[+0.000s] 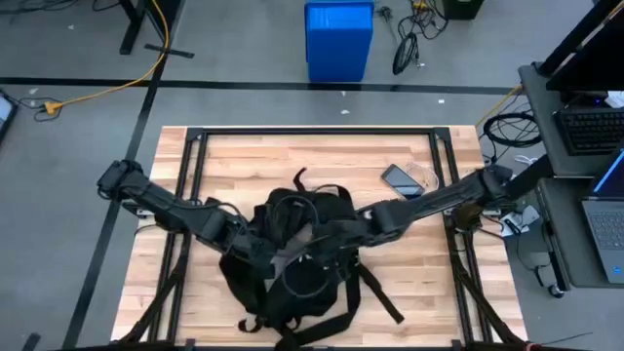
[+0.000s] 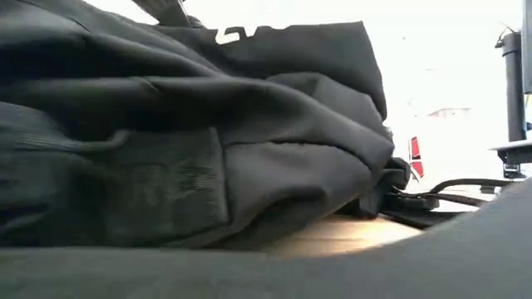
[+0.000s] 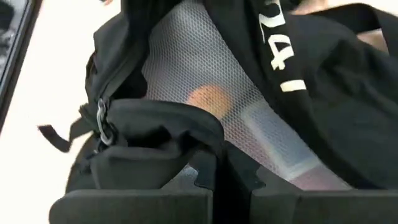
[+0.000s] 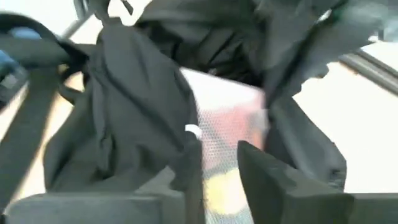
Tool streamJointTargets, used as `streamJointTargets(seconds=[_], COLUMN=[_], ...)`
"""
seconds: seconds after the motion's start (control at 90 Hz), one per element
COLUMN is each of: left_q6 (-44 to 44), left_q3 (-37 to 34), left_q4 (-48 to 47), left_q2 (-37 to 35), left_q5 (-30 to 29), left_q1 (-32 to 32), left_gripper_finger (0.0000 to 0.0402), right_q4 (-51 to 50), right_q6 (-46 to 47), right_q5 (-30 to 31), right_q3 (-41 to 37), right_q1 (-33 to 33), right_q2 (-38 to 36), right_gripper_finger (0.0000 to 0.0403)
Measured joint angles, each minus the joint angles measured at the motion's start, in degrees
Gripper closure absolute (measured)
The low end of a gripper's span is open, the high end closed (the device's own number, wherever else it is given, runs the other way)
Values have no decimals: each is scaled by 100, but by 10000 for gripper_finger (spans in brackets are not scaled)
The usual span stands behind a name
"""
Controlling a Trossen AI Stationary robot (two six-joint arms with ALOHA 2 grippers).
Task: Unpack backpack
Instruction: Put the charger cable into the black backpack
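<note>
Reaching into the opened backpack (image 1: 292,283) from both sides. Right pincer (image 4: 217,162) released, its two dark fingers (image 4: 261,171) parted, with a white mesh pouch (image 4: 230,118) seen in the gap just ahead and a fold of black fabric touching one finger. Red and yellow blurs behind that mesh, not possible to identify. Left pincer (image 3: 233,183) close opposite, also pushed up against the bag; cannot tell if clenched or released, its front covered by a black flap (image 3: 155,124). Just beyond this flap, a metal zipper ring (image 3: 102,121), then grey-white mesh with something orange (image 3: 208,98) behind it, and past that a black panel with white lettering (image 3: 277,56). Around both pincers, the backpack lying in the middle of the wooden table (image 1: 224,156), slumped and soft, filling almost all of the low view. Straps (image 1: 382,295) spread on the wood beyond the right pincer. Farther back from the right pincer, beside its arm, a phone (image 1: 400,178) flat on the table, apart from the bag. Well behind both pincers, off the table, a blue bin (image 1: 338,39) on the grey floor. Far out past the base of the right arm, a laptop (image 1: 609,224) and a keyboard (image 1: 593,127) on a side desk.
</note>
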Motion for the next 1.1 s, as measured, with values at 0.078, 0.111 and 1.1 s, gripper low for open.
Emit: streamJointTargets(seconds=[0.078, 0.111, 1.1], left_q6=[60, 93, 1045], left_q3=[0, 0, 0], left_q4=[-11, -47, -866], left_q2=[0, 0, -2], left_q5=[-6, -18, -2313], left_q1=[-88, -105, 889], left_gripper_finger=[402, 402, 402], right_q4=[-237, -411, -2019], right_q6=[114, 299, 5652], right_q5=[30, 65, 2631], right_q3=[0, 2, -4636], right_q1=[126, 157, -1111], right_q2=[-364, -537, -4158], right_gripper_finger=[291, 285, 231])
